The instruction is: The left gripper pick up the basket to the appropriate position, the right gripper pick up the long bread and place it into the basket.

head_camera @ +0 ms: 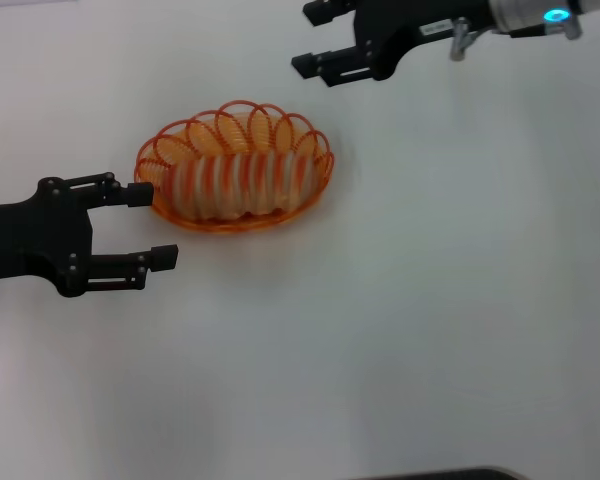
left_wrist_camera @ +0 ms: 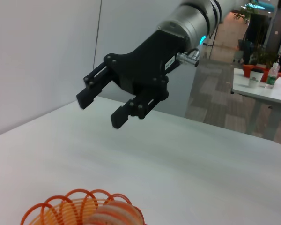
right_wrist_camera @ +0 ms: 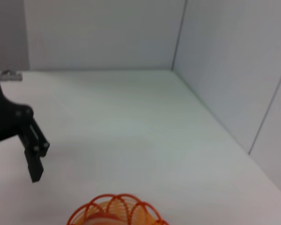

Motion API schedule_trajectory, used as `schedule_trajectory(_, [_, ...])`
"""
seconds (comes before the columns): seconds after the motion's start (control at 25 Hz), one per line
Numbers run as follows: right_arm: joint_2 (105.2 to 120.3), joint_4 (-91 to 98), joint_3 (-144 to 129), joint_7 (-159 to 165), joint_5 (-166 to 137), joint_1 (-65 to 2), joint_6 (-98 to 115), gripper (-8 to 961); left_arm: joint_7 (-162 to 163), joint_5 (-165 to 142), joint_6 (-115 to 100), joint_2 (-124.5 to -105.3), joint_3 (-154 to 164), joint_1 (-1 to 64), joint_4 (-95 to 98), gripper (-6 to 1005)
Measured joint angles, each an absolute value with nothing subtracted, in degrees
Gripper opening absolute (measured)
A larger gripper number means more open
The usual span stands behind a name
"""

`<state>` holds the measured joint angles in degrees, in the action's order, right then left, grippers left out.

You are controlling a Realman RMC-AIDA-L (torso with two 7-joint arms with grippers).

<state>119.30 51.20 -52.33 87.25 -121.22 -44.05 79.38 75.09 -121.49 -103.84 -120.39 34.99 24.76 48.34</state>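
Finishing: we see the bread (head_camera: 242,184) lying inside the basket (head_camera: 310,195) on the table (head_camera: 400,330).
Left gripper (head_camera: 152,226): spread, upper finger above the basket's rim.
Right gripper (head_camera: 310,38): spread, empty, well apart.
Advice: we back both away without nudging the rim.
Writing: white label, unreadable.

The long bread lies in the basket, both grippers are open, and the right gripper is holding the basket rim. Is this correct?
Not quite. In the head view the right gripper is open but raised away beyond the basket, touching nothing. The rest holds: the long bread lies in the basket, and the left gripper is also open, beside the basket's rim.
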Motion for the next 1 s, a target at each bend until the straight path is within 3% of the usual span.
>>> schedule_trajectory(0.4, [119.0, 51.25, -42.53, 74.05, -105.35, -30.8, 91.03, 624, 75.06, -121.2, -103.59, -120.77, 34.75, 25.44, 47.31, 811])
schedule_trajectory(0.68, [117.4, 51.31, -39.72, 72.03, -105.37, -21.9, 101.06, 623, 75.02, -119.63, -103.05, -120.94, 34.66, 25.5, 46.86, 811])
schedule_trajectory(1.0, [118.11, 51.33, -32.48, 64.33, -105.99, -14.53, 108.67, 623, 75.04, -118.72, -102.96, -120.94, 34.56, 25.53, 46.54, 811])
